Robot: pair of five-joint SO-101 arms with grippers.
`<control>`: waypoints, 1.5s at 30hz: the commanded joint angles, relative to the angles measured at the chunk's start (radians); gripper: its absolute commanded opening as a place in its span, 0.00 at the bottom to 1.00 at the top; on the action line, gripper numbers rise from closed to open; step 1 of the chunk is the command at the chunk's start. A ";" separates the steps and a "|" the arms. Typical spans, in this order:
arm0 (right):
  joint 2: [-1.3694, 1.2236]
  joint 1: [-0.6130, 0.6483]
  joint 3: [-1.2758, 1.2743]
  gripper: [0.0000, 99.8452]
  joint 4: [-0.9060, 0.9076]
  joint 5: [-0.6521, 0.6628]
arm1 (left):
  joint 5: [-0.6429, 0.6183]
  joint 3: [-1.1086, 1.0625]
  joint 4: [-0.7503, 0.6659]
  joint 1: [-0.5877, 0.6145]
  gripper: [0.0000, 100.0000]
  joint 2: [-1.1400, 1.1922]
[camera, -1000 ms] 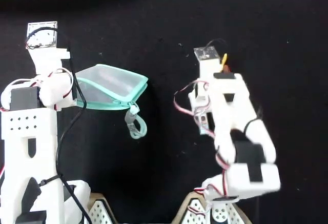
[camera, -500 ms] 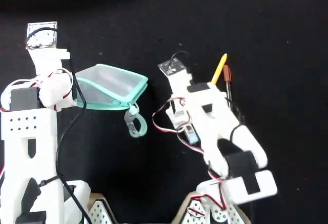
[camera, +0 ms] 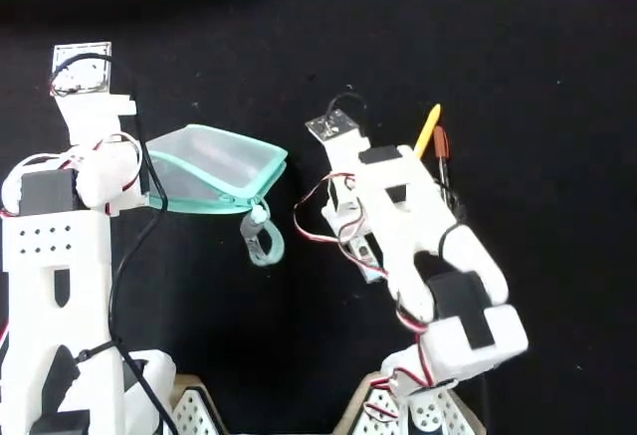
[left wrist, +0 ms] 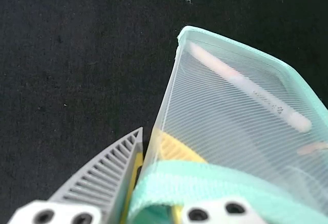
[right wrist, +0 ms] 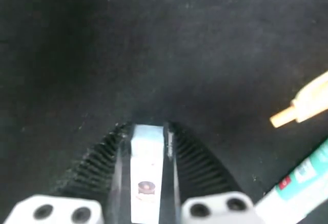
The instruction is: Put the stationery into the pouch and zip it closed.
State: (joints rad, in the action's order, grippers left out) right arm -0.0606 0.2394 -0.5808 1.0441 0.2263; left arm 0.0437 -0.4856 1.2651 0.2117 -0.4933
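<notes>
The translucent pouch [camera: 214, 168] with teal trim lies at the left, its mouth toward the table's near edge and its zipper strap [camera: 264, 241] hanging off the near corner. My left gripper [camera: 149, 186] is shut on the pouch's [left wrist: 241, 121] left edge, and a pale pen [left wrist: 248, 95] shows inside. My right gripper [camera: 363, 251] hovers to the right of the strap. It is shut on a small white and pale blue block [right wrist: 146, 175]. A yellow pen [camera: 428, 131] and an orange-capped dark pen [camera: 441, 151] lie beside the right arm.
Black cloth covers the table. In the right wrist view a yellow pen tip [right wrist: 302, 106] and a teal-and-white labelled item [right wrist: 302, 183] lie off to one side. The arm bases stand at the near edge. Open cloth stretches to the far right.
The right arm swung left from over the pens toward the pouch, carrying the small block, and the two pens came into sight. The left arm and pouch stayed still.
</notes>
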 commanded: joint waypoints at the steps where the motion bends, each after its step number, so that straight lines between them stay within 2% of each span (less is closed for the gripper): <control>1: 0.249 0.017 -0.071 0.01 0.005 0.044 | 0.000 -0.065 -0.006 0.031 0.03 0.029; 5: 0.674 0.041 -0.216 0.01 -0.025 0.040 | 0.000 -0.065 -0.006 0.031 0.03 0.031; 8: 0.940 0.115 -0.254 0.01 -0.017 0.017 | 0.000 -0.065 -0.006 0.030 0.03 0.031; 15: 1.248 0.453 -0.176 0.01 -0.064 0.026 | 0.000 -0.073 -0.006 0.028 0.03 0.031; 19: 1.333 0.565 -0.255 0.01 -0.241 0.028 | 0.000 -0.074 -0.006 0.028 0.03 0.031; 26: 1.371 0.779 -0.433 0.01 -0.660 0.044 | 0.000 -0.074 -0.006 0.028 0.03 0.031; 31: 1.274 0.795 -0.493 0.01 -0.882 0.242 | 0.000 -0.074 -0.006 0.028 0.03 0.031; 34: 1.165 0.795 -0.515 0.01 -0.994 0.305 | 0.000 -0.074 -0.006 0.028 0.03 0.031; 40: 0.967 0.692 -0.524 0.01 -1.204 0.319 | 0.000 -0.076 -0.006 0.028 0.03 0.031; 45: 0.849 0.568 -0.527 0.01 -1.261 0.313 | 0.000 -0.076 -0.006 0.028 0.03 0.031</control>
State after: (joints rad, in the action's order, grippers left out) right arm 0.8385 0.8930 -1.1132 -0.1726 0.5378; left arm 0.0437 -0.4856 1.2620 0.2117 -0.4933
